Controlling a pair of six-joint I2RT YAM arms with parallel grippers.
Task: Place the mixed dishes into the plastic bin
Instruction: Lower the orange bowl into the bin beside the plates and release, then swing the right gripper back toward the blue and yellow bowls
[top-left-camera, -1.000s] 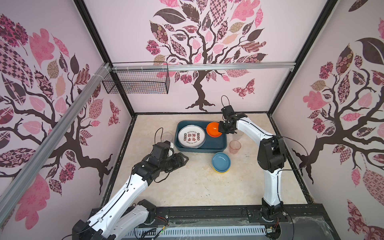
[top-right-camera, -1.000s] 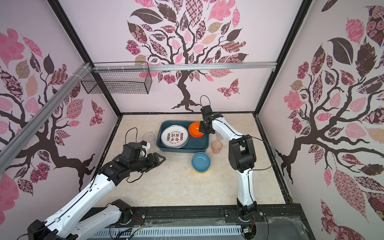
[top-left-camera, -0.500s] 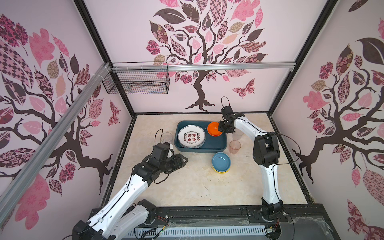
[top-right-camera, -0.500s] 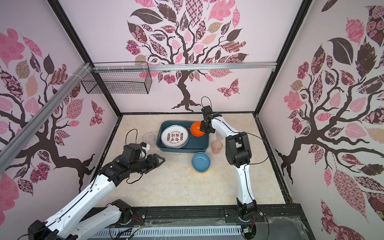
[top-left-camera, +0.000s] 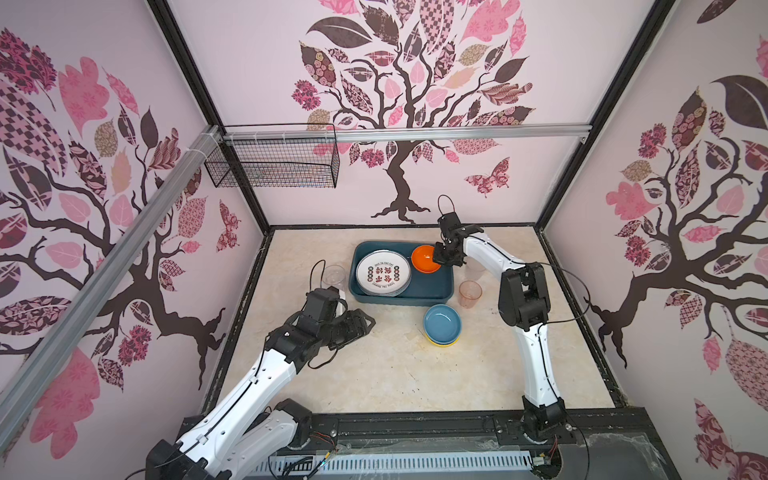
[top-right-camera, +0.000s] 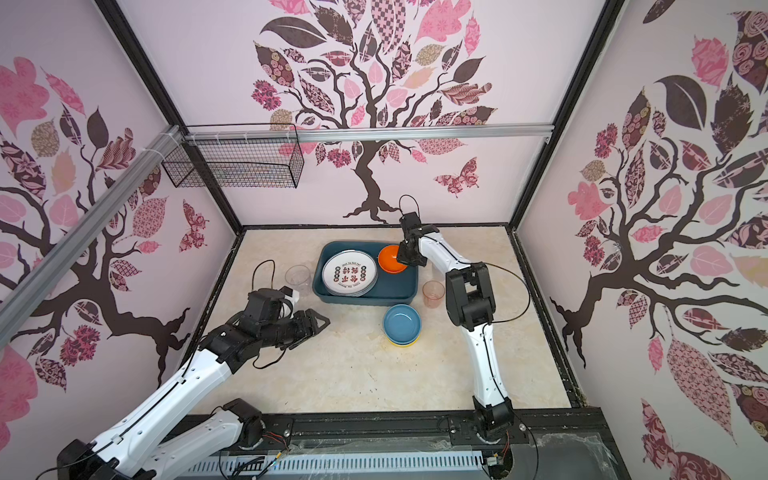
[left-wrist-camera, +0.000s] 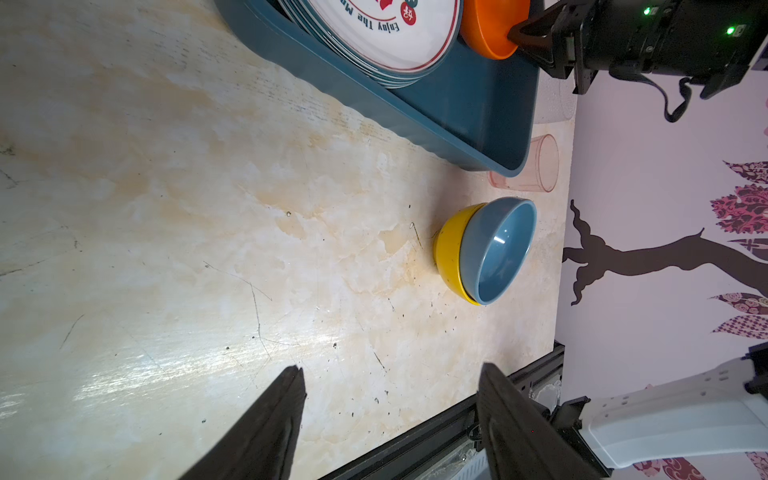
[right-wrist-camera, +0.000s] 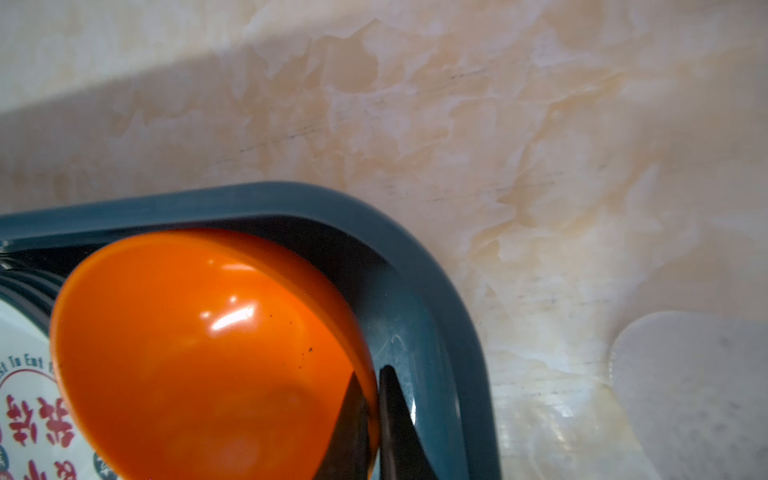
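Bowls are numbering three: one orange bowl (top-left-camera: 424, 258) is sitting in the plastic bin (top-left-camera: 428, 291), its rim pinched in the right claw (right-wrist-camera: 376, 399), which is closing tight on it. One blue bowl (top-left-camera: 442, 323) is nesting in one yellow bowl (top-left-camera: 442, 343) on the counter (top-left-camera: 395, 374). Stacked plates (top-left-camera: 383, 273), uncountable, are lying in the bin. One clear cup (top-left-camera: 333, 277) is standing left of it, a second clear cup (top-left-camera: 474, 270) and one pinkish cup (top-left-camera: 470, 294) right. The left claw (left-wrist-camera: 390, 372) is hovering partly open, empty.

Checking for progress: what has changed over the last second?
Only the right arm moved, lowering the orange bowl a little into the bin; the right pincer stays shut on the orange bowl rim inside the bin. Left pincer, plates, pink cup, clear cup and stacked bowls unchanged.
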